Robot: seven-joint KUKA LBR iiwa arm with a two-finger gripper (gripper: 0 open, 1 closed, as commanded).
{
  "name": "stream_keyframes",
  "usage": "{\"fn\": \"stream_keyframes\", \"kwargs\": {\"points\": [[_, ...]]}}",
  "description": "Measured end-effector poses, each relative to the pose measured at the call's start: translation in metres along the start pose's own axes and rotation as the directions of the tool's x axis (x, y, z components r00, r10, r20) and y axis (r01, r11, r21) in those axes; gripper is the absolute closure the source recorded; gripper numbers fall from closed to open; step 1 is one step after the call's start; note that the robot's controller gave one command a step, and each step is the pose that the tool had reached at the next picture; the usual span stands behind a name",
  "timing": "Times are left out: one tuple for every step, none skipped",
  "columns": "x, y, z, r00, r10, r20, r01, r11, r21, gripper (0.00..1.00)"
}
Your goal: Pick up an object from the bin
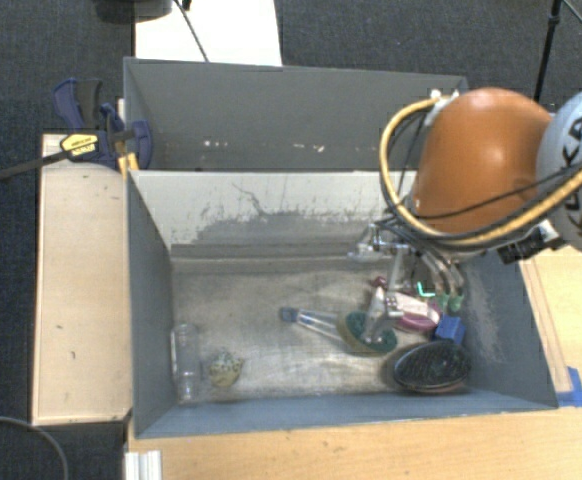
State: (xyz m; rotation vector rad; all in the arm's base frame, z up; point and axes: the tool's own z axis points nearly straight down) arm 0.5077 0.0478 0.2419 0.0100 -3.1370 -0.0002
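My gripper (378,320) hangs low in the right part of the bin, under the orange cover. Its tip is right above a dark green round disc (363,334) on the floor; whether it touches the disc I cannot tell. A clear tube with a blue cap (309,319) lies just left of the disc, pointing at it. Close on the right lies a pink and white thing (417,314), partly hidden by the gripper. A small blue block (451,329) sits beside that.
A black oval brush (429,366) lies at the front right corner. Far off at the front left stand a clear glass (184,362) and a small speckled ball (224,369). The arm and its cables hide the bin's back right.
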Motion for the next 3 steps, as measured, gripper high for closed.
{"fn": "stream_keyframes", "kwargs": {"points": [[0.017, -0.046, 0.165, 0.991, 0.131, -0.001, -0.131, 0.991, 0.001, 0.0], [0.015, -0.045, 0.161, 0.991, 0.132, 0.007, -0.132, 0.991, -0.001, 1.0], [0.005, -0.048, 0.007, 0.973, -0.229, 0.013, 0.229, 0.973, 0.003, 1.0]]}}
